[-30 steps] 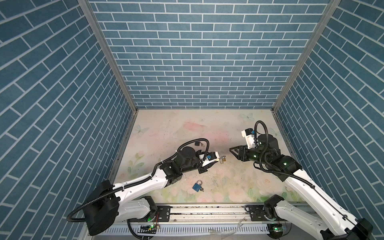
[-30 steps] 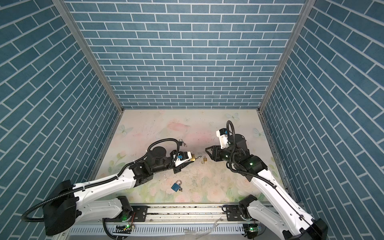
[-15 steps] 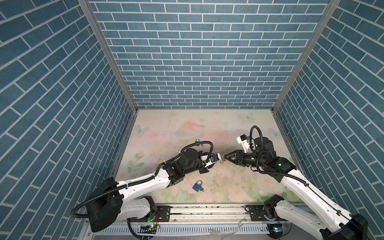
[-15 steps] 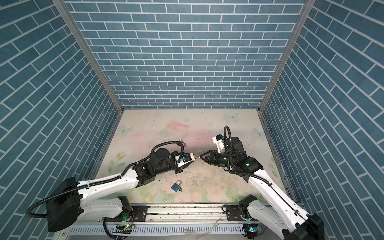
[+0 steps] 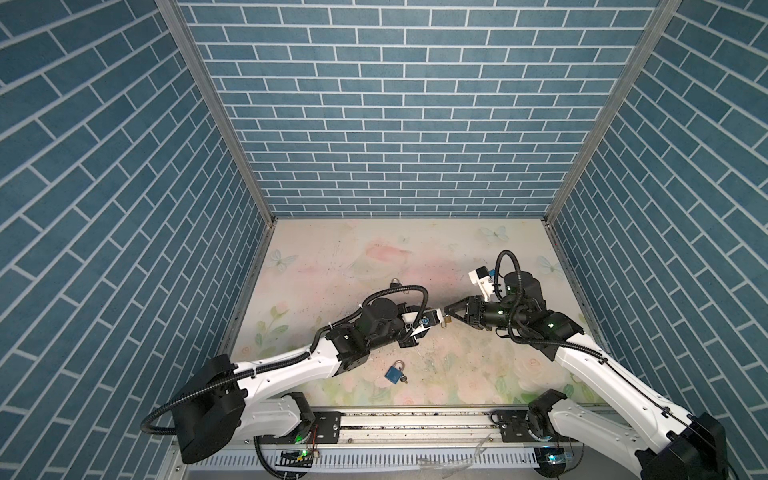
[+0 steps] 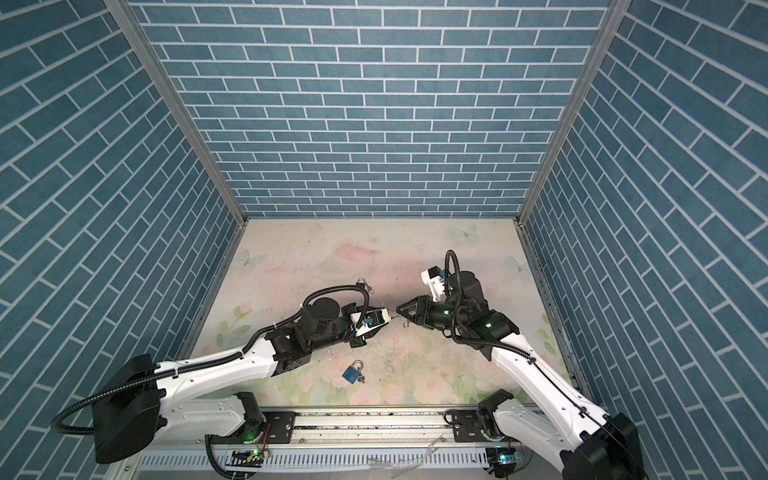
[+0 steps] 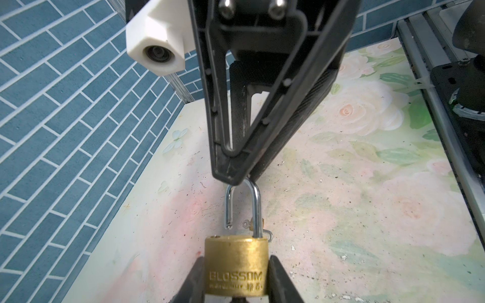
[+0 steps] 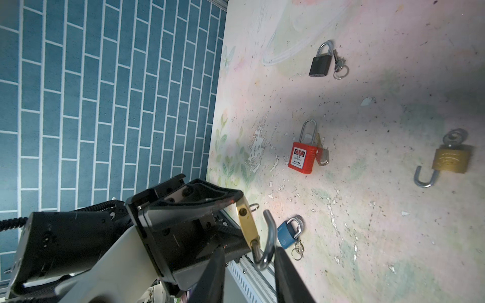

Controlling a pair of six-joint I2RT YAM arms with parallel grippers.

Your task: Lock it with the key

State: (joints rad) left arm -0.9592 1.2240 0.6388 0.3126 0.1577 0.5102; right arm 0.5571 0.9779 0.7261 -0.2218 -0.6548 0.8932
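My left gripper (image 7: 236,261) is shut on the body of a brass padlock (image 7: 236,265) marked BLOSSOM and holds it above the floor mat. Its steel shackle (image 7: 256,207) stands open and points at my right gripper (image 8: 249,251). The right jaws straddle the bend of the shackle (image 8: 266,255). One finger (image 8: 282,262) touches it and a gap remains on the other side. In both top views the two grippers meet tip to tip at mid-table (image 5: 444,316) (image 6: 392,316). The key of this padlock is hidden; only a small wire ring (image 8: 254,207) shows by its lower end.
On the mat lie a blue padlock with keys (image 5: 394,372) (image 8: 287,233), a red padlock (image 8: 301,154), a black padlock (image 8: 320,65) and a second brass padlock (image 8: 450,160) with an open shackle. The metal rail (image 5: 415,419) runs along the front edge. Brick walls close in three sides.
My right gripper has moved left to the held padlock and its jaws have narrowed round the shackle. The left gripper has kept its grip and shifted only slightly.
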